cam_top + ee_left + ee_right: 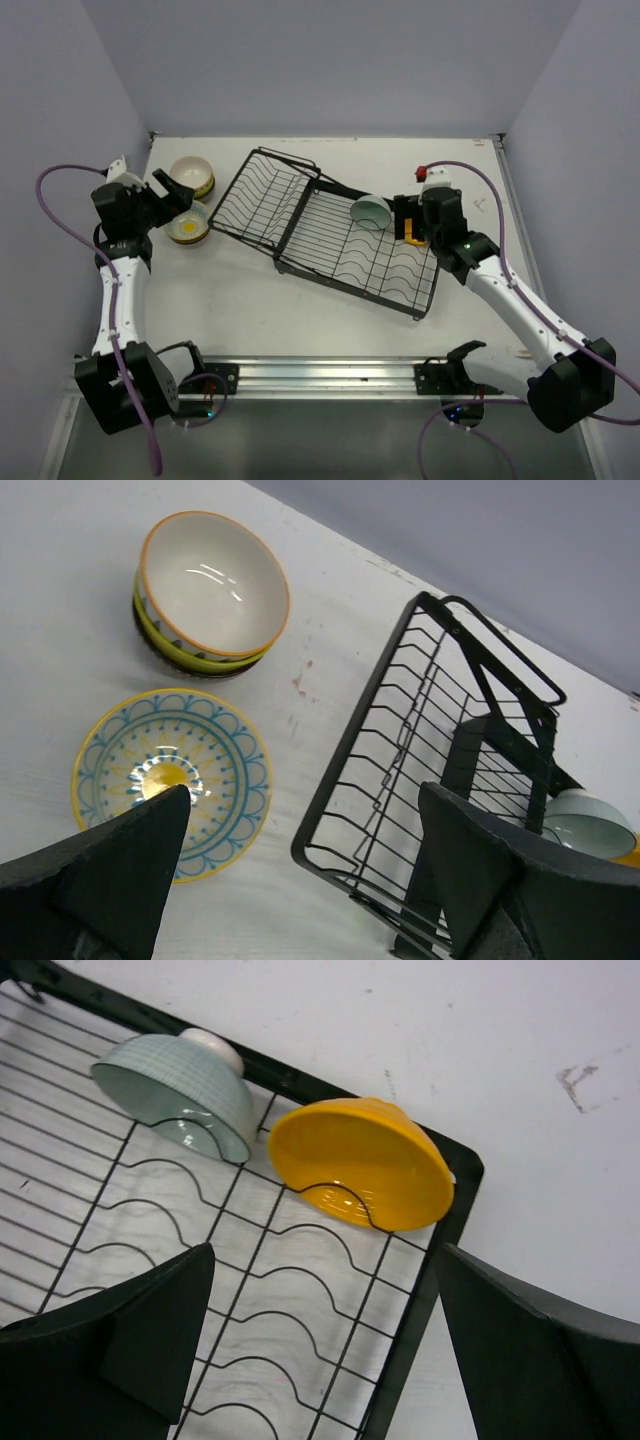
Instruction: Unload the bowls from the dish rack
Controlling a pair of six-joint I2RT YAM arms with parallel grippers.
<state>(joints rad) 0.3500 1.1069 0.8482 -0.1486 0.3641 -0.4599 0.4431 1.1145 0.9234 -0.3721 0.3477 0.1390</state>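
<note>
Just inside the dish rack (445, 1250) rim lean two bowls (360, 1160).

Overhead, wrists far apart (only right over dish rack (340, 250))

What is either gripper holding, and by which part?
Nothing. The left gripper stands open above the blue-patterned bowl, the right gripper open over the yellow bowl in the dish rack.

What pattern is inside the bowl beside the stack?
Bowl shows blue scallops, yellow rays; clearest in left wrist view.
</note>
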